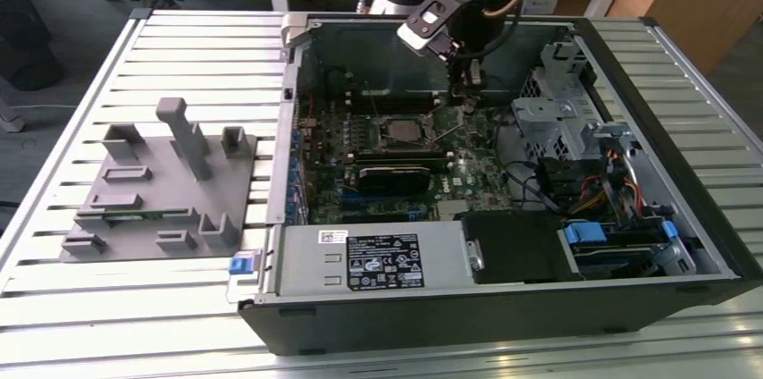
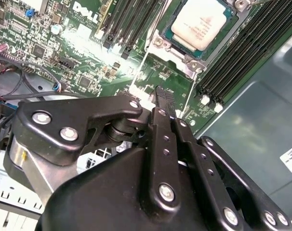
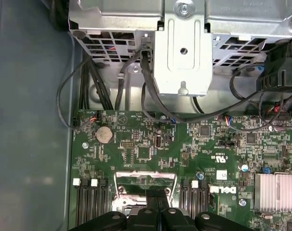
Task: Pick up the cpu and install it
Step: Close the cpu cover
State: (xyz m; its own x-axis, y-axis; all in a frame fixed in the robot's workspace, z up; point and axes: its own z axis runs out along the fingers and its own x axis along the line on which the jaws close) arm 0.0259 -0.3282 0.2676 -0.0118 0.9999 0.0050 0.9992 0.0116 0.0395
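Note:
The cpu (image 2: 202, 24), a square chip with a silvery-white top, lies flat in the motherboard socket, framed by the socket's metal bracket. In the exterior view the socket (image 1: 399, 133) sits mid-board inside the open computer case. My gripper (image 1: 467, 93) hangs low over the board, a little to the exterior view's right of the socket and apart from the chip. Its black fingers are pressed together with nothing between them in both wrist views, gripper (image 2: 163, 95) and gripper (image 3: 158, 207).
A grey fixture plate (image 1: 155, 191) with upright blocks and a green memory stick (image 1: 131, 214) lies on the slatted table at the exterior view's left. Inside the case are a power supply (image 1: 370, 258), a metal drive cage (image 1: 566, 120), black cables (image 3: 136, 82), memory slots (image 2: 242, 53) and a heat sink (image 3: 276, 192).

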